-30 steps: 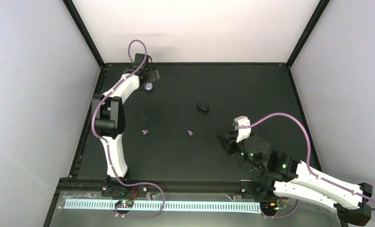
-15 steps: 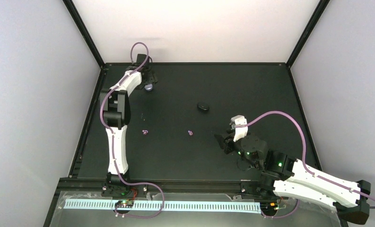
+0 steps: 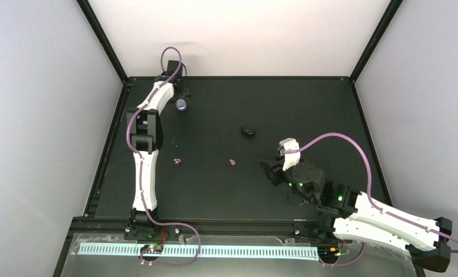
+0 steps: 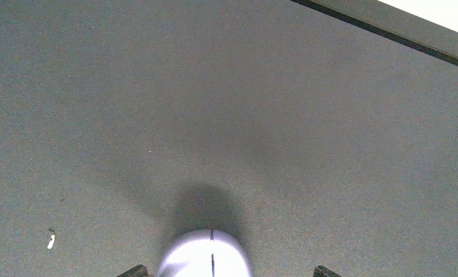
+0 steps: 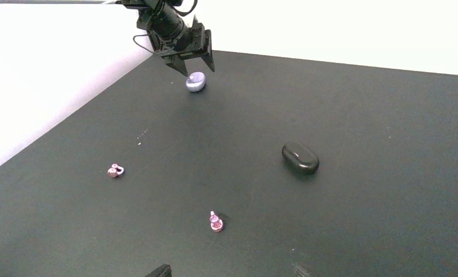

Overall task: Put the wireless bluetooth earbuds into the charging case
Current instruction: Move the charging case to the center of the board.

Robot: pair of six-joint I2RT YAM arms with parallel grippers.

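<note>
The lavender charging case [image 3: 181, 104] lies shut at the far left of the black table; it shows in the left wrist view [image 4: 206, 258] and the right wrist view [image 5: 196, 82]. My left gripper [image 3: 181, 95] is open just behind and over it [image 4: 229, 272], with the case low between the spread fingertips, nearer the left one. Two lilac earbuds lie loose mid-table: one at left [image 3: 177, 161] [image 5: 115, 171], one nearer centre [image 3: 233, 162] [image 5: 216, 221]. My right gripper [image 3: 268, 171] is open and empty [image 5: 229, 271], to the right of the centre earbud.
A small black oval object [image 3: 248, 131] lies right of centre, behind the earbuds, also in the right wrist view [image 5: 300, 158]. The table's black back rim [image 4: 388, 29] runs close behind the case. White walls enclose the table.
The left arm has straightened out toward the back left corner, its gripper staying by the case. The right gripper has crept left toward the centre earbud. Case and earbuds have not moved.
</note>
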